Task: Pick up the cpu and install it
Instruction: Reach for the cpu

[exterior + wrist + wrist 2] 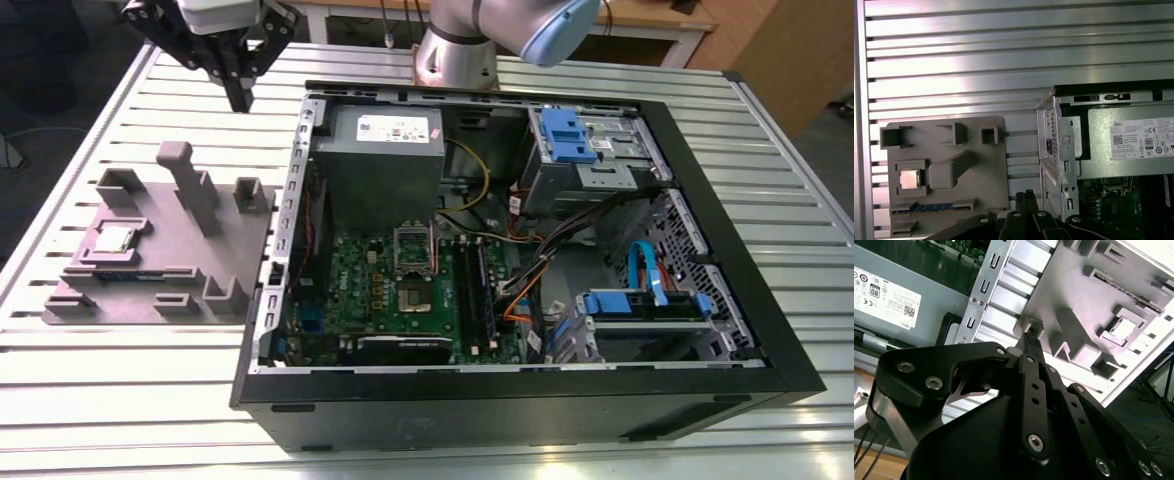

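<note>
While the end effector (240, 98) hangs shut and empty above the tabletop (134, 390), the cpu (118, 237), a small, shiny silver-topped square, lies recessed in a grey fixture (174, 270), well apart.

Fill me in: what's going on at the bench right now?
The arm's pincer hangs shut and empty above the table, at the far end of the gap between the grey fixture and the open PC case. The cpu lies in its recess on the fixture, not yet picked up. The motherboard lies inside the case.
</note>
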Controlling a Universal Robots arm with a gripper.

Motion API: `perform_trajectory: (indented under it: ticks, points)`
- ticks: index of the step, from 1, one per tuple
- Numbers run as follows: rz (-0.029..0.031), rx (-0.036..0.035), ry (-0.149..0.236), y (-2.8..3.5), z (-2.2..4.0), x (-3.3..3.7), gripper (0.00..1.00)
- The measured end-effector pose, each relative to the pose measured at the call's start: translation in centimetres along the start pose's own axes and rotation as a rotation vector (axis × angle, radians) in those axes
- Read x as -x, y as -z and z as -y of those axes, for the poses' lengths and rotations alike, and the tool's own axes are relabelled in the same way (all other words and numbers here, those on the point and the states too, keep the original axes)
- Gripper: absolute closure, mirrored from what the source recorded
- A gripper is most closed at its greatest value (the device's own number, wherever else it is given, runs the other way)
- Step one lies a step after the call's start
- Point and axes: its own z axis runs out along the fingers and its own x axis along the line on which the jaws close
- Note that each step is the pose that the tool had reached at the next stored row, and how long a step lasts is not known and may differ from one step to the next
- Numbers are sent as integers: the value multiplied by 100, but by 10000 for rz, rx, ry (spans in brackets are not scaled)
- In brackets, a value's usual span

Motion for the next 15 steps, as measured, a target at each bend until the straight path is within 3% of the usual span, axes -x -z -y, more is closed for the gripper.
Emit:
perform_trajectory:
  ticks: [15]
  points:
    - [0,-1,-11,-2,7,-86,90]
